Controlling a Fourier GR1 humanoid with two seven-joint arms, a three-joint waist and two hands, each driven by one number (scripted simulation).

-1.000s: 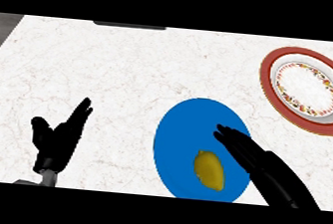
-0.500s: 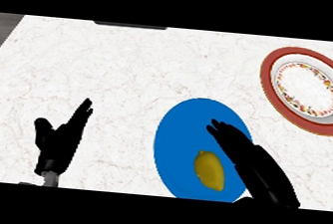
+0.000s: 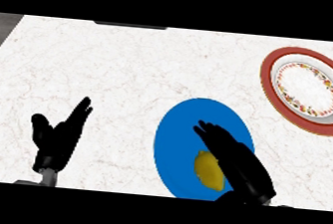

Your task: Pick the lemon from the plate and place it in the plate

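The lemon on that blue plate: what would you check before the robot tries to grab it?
1. Lemon lies on the blue plate: ok.
2. Right hand open, fingers straight: ok.
3. Right hand beside the lemon, over the blue plate: ok.
4. Fingers curled round the lemon: not ok, not yet.
5. Red-rimmed plate free to receive it: ok.
6. Left hand resting open, away from both plates: ok.
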